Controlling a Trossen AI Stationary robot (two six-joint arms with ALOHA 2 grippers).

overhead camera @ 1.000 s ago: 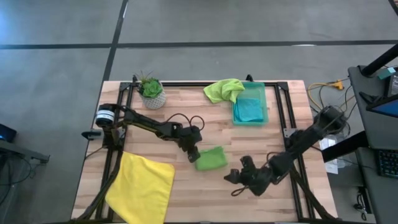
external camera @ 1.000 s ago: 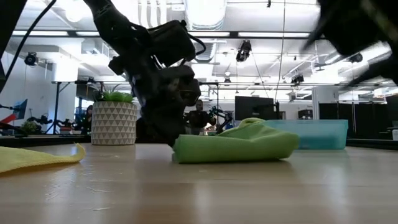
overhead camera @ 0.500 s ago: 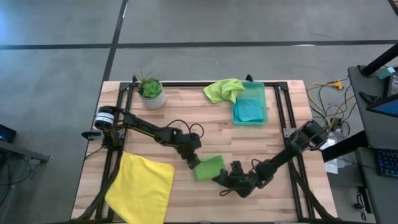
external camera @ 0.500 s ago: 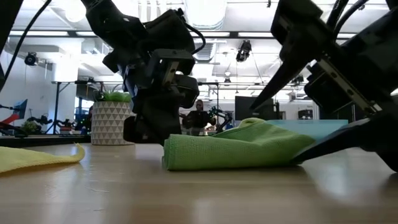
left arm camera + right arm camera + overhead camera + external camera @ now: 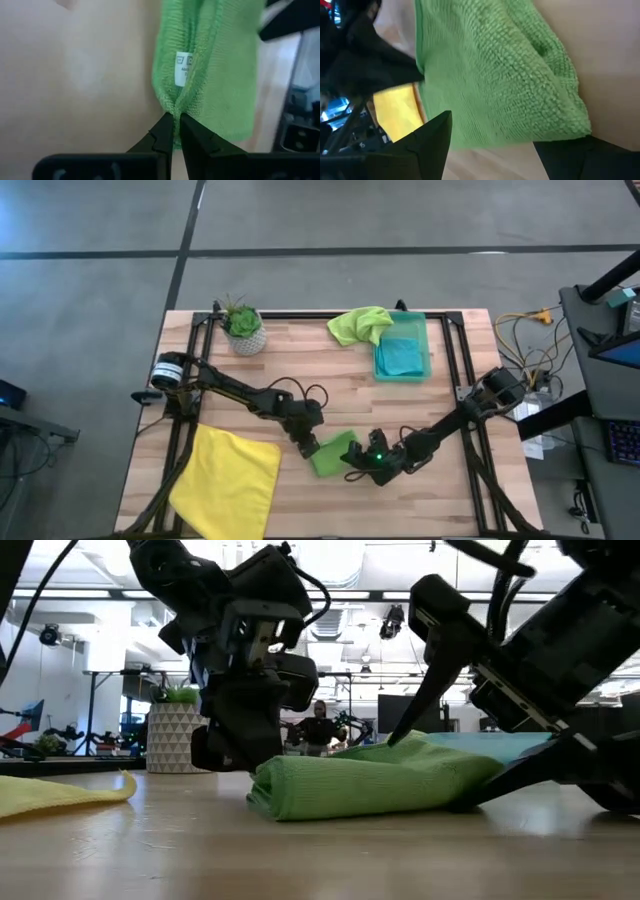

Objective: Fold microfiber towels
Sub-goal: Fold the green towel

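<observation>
Folded lime green microfiber towel [image 5: 333,453] sits mid-counter [image 5: 330,390], toward the front edge. Left gripper [image 5: 174,131] has its fingers pinched shut on the towel's edge; right gripper [image 5: 357,465] straddles the far end, fingers spread wide. I'd close gently, lift both evenly so the layers don't slip.

Bright ceiling lights glare in the low view; wrist views are blurred.

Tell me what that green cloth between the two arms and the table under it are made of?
The folded lime green cloth looks like microfiber terry: fuzzy looped pile, matte, with a sewn care label. The pale wooden table seems to be butcher-block planks, judging by the joined strips and smooth satin sheen.
</observation>
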